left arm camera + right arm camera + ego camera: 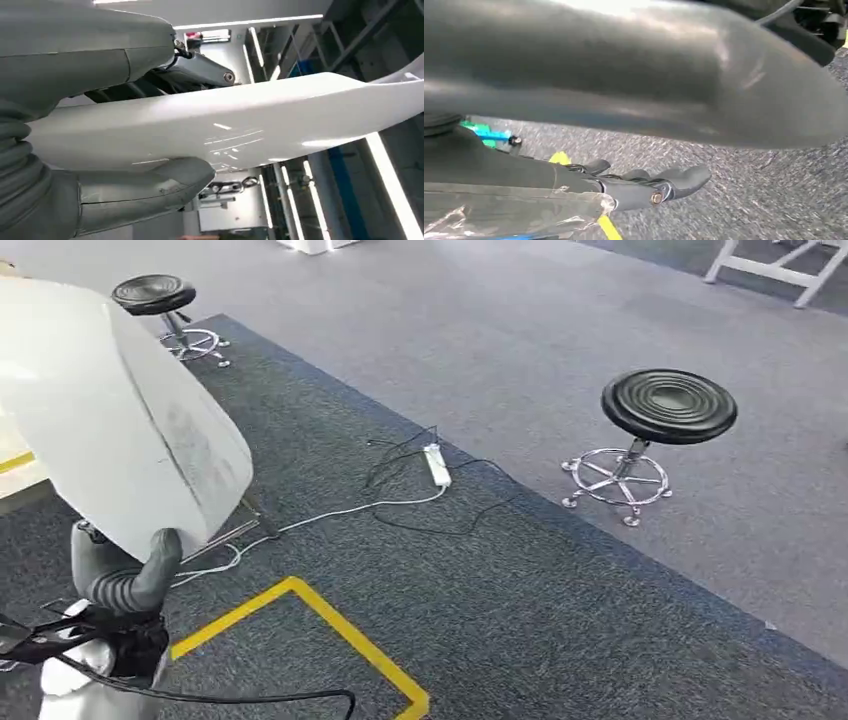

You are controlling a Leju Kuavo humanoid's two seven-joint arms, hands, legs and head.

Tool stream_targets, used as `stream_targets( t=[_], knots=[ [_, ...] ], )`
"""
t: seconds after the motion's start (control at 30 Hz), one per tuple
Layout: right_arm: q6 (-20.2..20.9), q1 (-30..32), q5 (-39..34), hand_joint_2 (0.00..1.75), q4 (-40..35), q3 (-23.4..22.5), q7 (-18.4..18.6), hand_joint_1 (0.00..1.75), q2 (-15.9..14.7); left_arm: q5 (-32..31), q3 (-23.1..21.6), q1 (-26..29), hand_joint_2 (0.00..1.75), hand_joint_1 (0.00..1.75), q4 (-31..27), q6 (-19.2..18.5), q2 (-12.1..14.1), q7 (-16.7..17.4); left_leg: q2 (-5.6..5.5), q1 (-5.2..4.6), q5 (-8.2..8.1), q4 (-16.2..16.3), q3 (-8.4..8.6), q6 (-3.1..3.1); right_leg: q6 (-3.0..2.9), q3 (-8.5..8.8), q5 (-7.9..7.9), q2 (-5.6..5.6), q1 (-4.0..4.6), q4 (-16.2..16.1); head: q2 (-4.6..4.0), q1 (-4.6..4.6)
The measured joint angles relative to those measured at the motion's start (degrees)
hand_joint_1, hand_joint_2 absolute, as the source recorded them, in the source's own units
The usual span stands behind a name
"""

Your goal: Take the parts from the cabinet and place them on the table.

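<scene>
The left robot hand [125,575] is grasping a big white curved panel [110,410], thumb pressed against its lower edge, the panel rising above the hand at the left of the head view. From the left wrist, the same panel [240,122] runs glossy between the thick grey thumb [150,187] below and the darker fingers [200,72] above, ceiling lights reflected on it; no writing can be read on it. The right robot hand [644,185] hangs over speckled carpet [749,200], fingers extended, holding nothing. The head view adds two black stools [668,406], a white power strip [437,464] with cables, and yellow floor tape [340,630]
</scene>
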Motion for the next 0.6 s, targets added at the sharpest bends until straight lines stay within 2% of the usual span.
stream_targets(
  t=[0.03,0.07,0.1,0.13,0.17,0.2,0.23,0.27,0.3,0.33,0.37,0.4,0.43,0.53,0.57,0.6],
  knots=[
    [0.0,-0.1,0.0,0.0,0.0,0.0,0.0,0.0,0.0,0.0,0.0,0.0,1.75,1.75,0.0,-0.2,0.0,0.0,-0.98,0.15,0.18,-0.4,0.17,0.4,0.43,0.47,-0.28,-0.84,0.08,-0.1,0.0,-0.15],
    [0.0,-0.1,0.2,0.0,0.0,0.0,0.0,0.0,0.0,0.0,0.0,0.1,1.75,1.75,0.0,-0.4,0.0,0.0,-1.56,0.63,0.44,-0.6,0.57,0.74,0.89,0.37,-0.72,0.73,-0.22,0.3,0.0,0.0],
    [0.0,-0.1,0.2,0.0,0.1,0.0,0.0,0.0,0.0,0.0,0.0,-0.1,1.75,1.75,-0.1,-0.5,0.1,0.0,-2.11,0.82,0.38,-0.6,0.66,0.99,1.09,-0.4,-2.17,3.9,-0.28,2.5,0.0,0.35],
    [0.0,-0.1,0.3,0.0,0.2,0.0,0.0,0.0,0.0,0.0,0.0,-0.1,1.75,1.75,-0.1,-0.7,0.1,0.0,-2.75,0.86,0.44,-0.6,0.64,1.28,1.19,-2.44,-4.36,5.88,-0.42,6.7,0.0,0.66],
    [-0.1,-0.1,0.3,0.0,0.3,-0.1,0.0,0.0,0.0,0.0,-0.1,0.0,1.75,1.75,-0.1,-0.8,0.1,0.0,-3.44,0.86,0.4,-0.6,0.59,1.36,1.31,-5.12,-6.65,6.81,-0.46,12.0,0.0,0.79],
    [-0.1,-0.1,0.3,0.0,0.3,-0.3,0.0,0.0,0.0,0.0,-0.1,0.0,1.75,1.75,-0.1,-0.8,0.1,0.0,-4.17,0.86,0.4,-0.6,0.54,1.37,1.39,-7.36,-8.04,7.09,-0.44,16.0,0.0,0.77],
    [-0.1,-0.1,0.3,0.0,0.3,-0.4,0.1,0.0,-0.1,0.0,0.0,0.1,1.75,1.75,-0.1,-0.8,0.1,0.0,-4.91,0.84,0.4,-0.6,0.57,1.37,1.37,-8.88,-8.24,7.17,-0.43,18.4,0.02,0.75],
    [0.0,-0.1,0.4,0.0,0.4,-0.4,0.0,0.0,-0.1,0.0,0.0,0.1,1.75,1.75,-0.1,-0.8,0.1,0.0,-5.9,0.84,0.4,-0.5,0.65,1.36,1.33,-8.95,-6.72,7.19,-0.45,17.5,0.0,0.74],
    [0.0,-0.1,0.4,0.0,0.4,-0.5,0.0,0.0,-0.1,0.0,0.0,0.2,1.75,1.75,-0.1,-0.8,0.1,0.0,-6.82,0.87,0.39,-0.5,0.75,1.33,1.29,-7.52,-3.96,7.27,-0.54,13.8,0.0,0.77],
    [0.0,-0.1,0.4,0.0,0.5,-0.5,0.0,0.0,-0.1,-0.1,0.1,0.2,1.75,1.75,-0.1,-0.8,0.1,0.0,-7.73,0.95,0.38,-0.5,0.88,1.15,1.21,-5.3,-1.1,7.74,-0.7,8.8,0.0,0.72],
    [0.0,-0.1,0.4,0.0,0.5,-0.5,0.0,0.0,-0.1,-0.2,0.1,0.2,1.75,1.75,-0.1,-0.8,0.1,0.0,-8.46,1.05,0.32,-0.4,0.95,0.87,1.3,-2.89,1.35,9.42,-0.96,3.6,0.0,0.77],
    [-0.1,0.0,0.5,0.0,0.7,-0.5,0.0,0.0,-0.1,-0.2,0.2,0.1,1.75,1.75,-0.1,-0.8,0.1,0.0,-9.09,0.96,0.31,-0.3,0.79,0.48,1.32,-1.7,1.0,12.77,-1.36,0.9,0.0,0.81],
    [-0.2,0.0,0.5,0.0,0.9,-0.5,0.0,0.0,0.0,-0.2,0.2,0.2,1.75,1.75,-0.1,-0.8,0.1,0.0,-9.91,0.84,0.27,0.0,0.39,0.16,0.98,-1.23,0.97,12.47,-1.48,0.4,0.0,0.72],
    [-0.4,-0.2,0.8,0.0,1.1,-0.5,0.0,0.0,0.0,-0.3,0.3,0.7,1.75,1.75,-0.2,-0.8,0.2,0.0,-11.48,1.33,0.96,-0.5,-0.11,-0.87,-0.08,-1.39,1.21,10.71,-0.96,0.5,0.0,0.72],
    [-0.4,-0.2,0.8,0.0,1.2,-0.5,0.0,0.0,0.1,-0.3,0.3,0.9,1.75,1.75,-0.2,-0.8,0.2,0.0,-11.21,1.35,0.71,-0.3,-0.21,-1.04,-0.45,-1.35,1.41,9.86,-1.31,0.2,0.0,0.74],
    [-0.4,-0.2,0.9,0.0,1.2,-0.6,-0.1,0.0,0.1,-0.3,0.4,1.0,1.75,1.75,-0.3,-0.8,0.2,0.0,-7.34,0.83,-0.48,1.1,-0.82,-1.3,-0.73,-1.31,1.41,9.32,-1.22,0.2,0.0,0.25]
  ],
)
